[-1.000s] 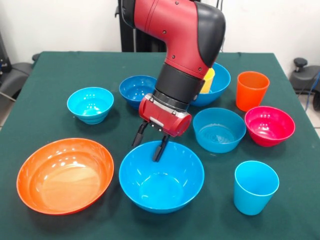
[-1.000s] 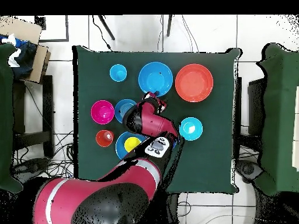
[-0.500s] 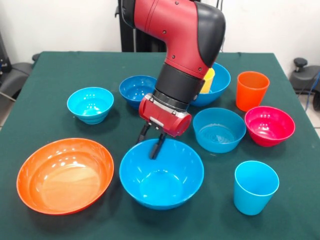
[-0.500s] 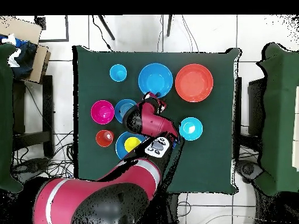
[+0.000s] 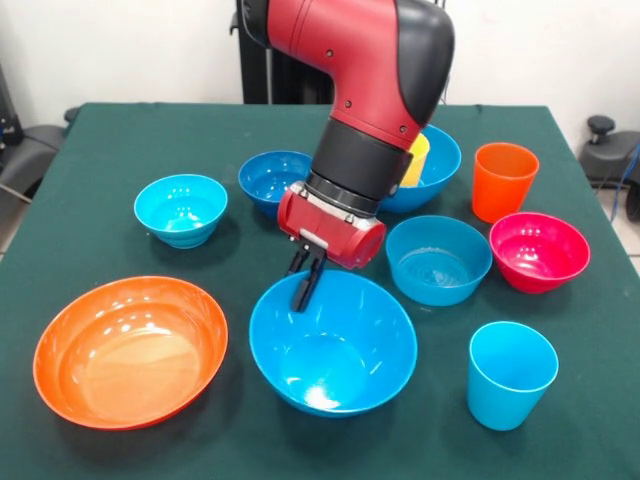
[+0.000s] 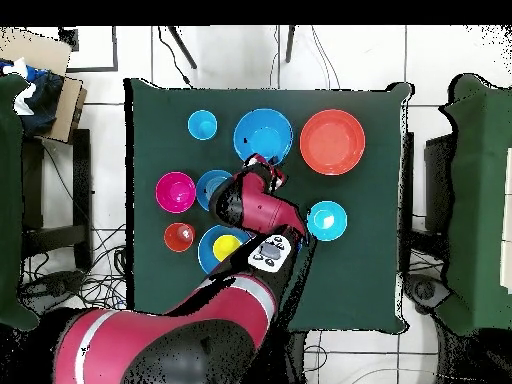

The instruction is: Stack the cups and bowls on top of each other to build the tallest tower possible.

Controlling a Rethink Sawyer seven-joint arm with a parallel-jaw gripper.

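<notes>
The gripper (image 5: 306, 283) stands at the far rim of the large blue bowl (image 5: 335, 345), its fingers (image 5: 303, 292) drawn together and clamped on that rim, one inside the wall and one outside; the bowl sits tipped, its near side resting on the bench (image 5: 100, 140), between the wide orange bowl (image 5: 130, 350) and the light blue cup (image 5: 510, 372); the overhead view shows the same bowl (image 6: 264, 134) beside the orange one (image 6: 332, 142). The bowl looks light, rigid and glossy, so a thin-rim pinch is the only practical hold, and the smooth plastic is likely to swing or slip under an off-centre grip; slow carriage is advised. A wide bowl serves best low in the tower. The medium light blue bowl (image 5: 438, 259), magenta-red bowl (image 5: 539, 251), orange cup (image 5: 504, 180), cyan bowl (image 5: 181, 208) and small dark blue bowl (image 5: 272, 179) stand separately; the yellow cup (image 5: 416, 160) rests in the second large blue bowl (image 5: 440, 165) behind the arm.
</notes>
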